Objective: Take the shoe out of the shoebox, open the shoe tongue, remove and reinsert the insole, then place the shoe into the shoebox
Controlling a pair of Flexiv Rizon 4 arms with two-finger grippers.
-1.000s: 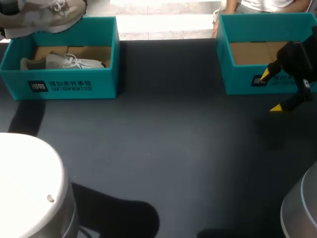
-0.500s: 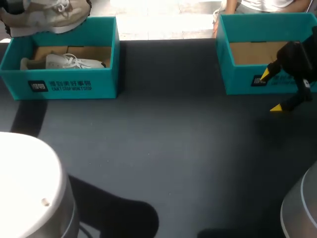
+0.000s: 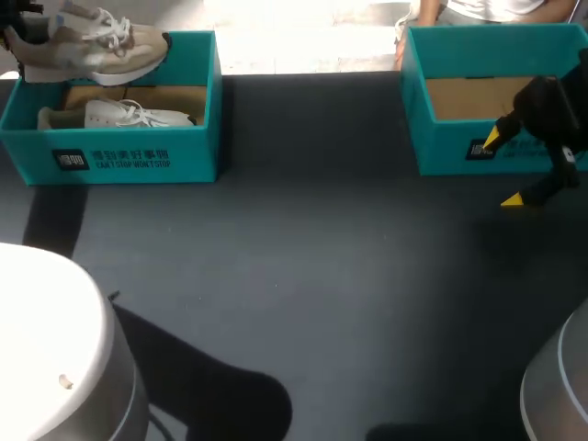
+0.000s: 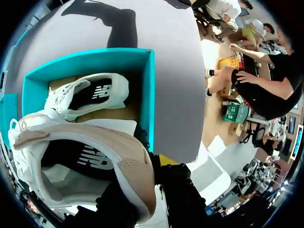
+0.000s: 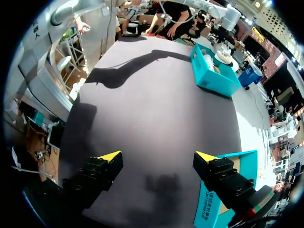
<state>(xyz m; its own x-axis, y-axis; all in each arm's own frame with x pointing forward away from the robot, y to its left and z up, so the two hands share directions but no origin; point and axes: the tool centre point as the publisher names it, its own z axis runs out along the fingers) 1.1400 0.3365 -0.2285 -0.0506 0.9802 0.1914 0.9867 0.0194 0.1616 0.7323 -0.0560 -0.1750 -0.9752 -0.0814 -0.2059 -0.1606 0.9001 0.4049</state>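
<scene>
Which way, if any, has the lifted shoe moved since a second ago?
Yes. Against the left shoebox, the shoe has come lower and slightly right, its sole now overlapping the back wall.

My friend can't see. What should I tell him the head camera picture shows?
A beige lace-up sneaker hangs in the left claw above a teal cardboard shoebox holding a white sneaker. At the right, the open right claw hovers before a second teal shoebox on the dark table.
</scene>
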